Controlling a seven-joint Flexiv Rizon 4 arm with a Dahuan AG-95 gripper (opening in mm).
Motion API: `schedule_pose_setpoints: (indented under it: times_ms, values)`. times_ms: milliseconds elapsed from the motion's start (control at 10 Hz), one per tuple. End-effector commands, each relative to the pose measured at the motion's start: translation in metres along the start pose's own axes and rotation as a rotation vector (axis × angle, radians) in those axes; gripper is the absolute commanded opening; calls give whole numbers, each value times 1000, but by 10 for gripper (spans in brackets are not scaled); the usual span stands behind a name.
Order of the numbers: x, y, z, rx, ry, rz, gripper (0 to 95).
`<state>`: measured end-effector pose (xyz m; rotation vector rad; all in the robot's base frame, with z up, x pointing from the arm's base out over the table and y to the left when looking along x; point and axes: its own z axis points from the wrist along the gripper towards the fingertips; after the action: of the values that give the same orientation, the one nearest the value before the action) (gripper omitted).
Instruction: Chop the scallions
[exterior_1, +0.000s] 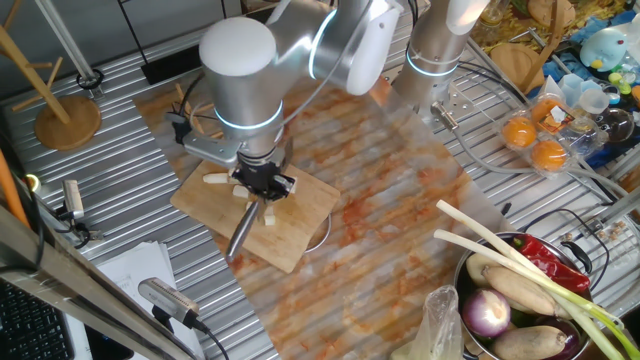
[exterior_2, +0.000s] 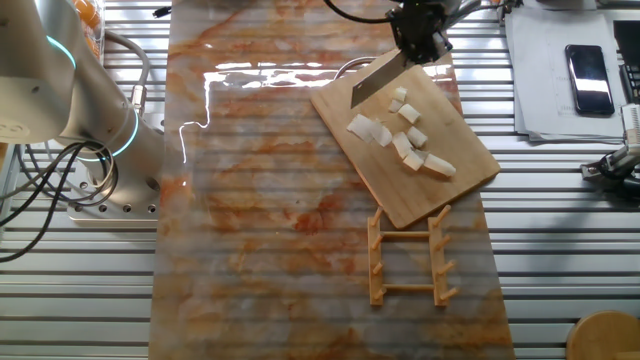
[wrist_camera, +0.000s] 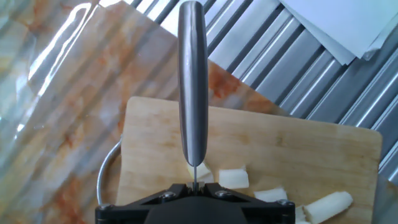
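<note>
The marbled orange-and-white mat (exterior_2: 270, 200) covers most of the ribbed metal table (exterior_2: 560, 250) under me, and my silver arm (exterior_1: 245, 80) bends down over its near end. On the mat lies the wooden cutting board (exterior_2: 455, 185), set at an angle, with one corner sitting over a thin metal ring (wrist_camera: 102, 177) that peeks out beneath it. Just beside the board, on the mat, rests a small wooden rack (exterior_2: 410, 255) with pegs. Off to one side of the table stands a metal bowl (exterior_1: 475, 300) holding long white stalks with green leaves (exterior_1: 520, 265), a red onion (exterior_1: 487, 312) and a red pepper (exterior_1: 545, 255). My pincer (exterior_1: 262, 187) is clenched on the blade of a knife (wrist_camera: 193, 87), whose handle points away from me over the board's edge; in the hand view I look straight along its spine, and the blade tilts down toward the wood. The scallions (exterior_2: 400, 135) lie on the board as several short pale chunks, scattered in a loose line across its middle, some touching one another, the nearest ones just beside the blade. A phone (exterior_2: 588, 78) lies on papers well apart from the board.
</note>
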<state>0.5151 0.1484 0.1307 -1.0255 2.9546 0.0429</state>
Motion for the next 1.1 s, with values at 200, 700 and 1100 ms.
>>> schedule_pose_setpoints:
  times_ms: [200,700,1100]
  values:
    - [-3,3,2,-14,-14,25,0]
    - [-16,46,-6,1,-17,84,0]
    - [-8,25,-6,83,1,218,0]
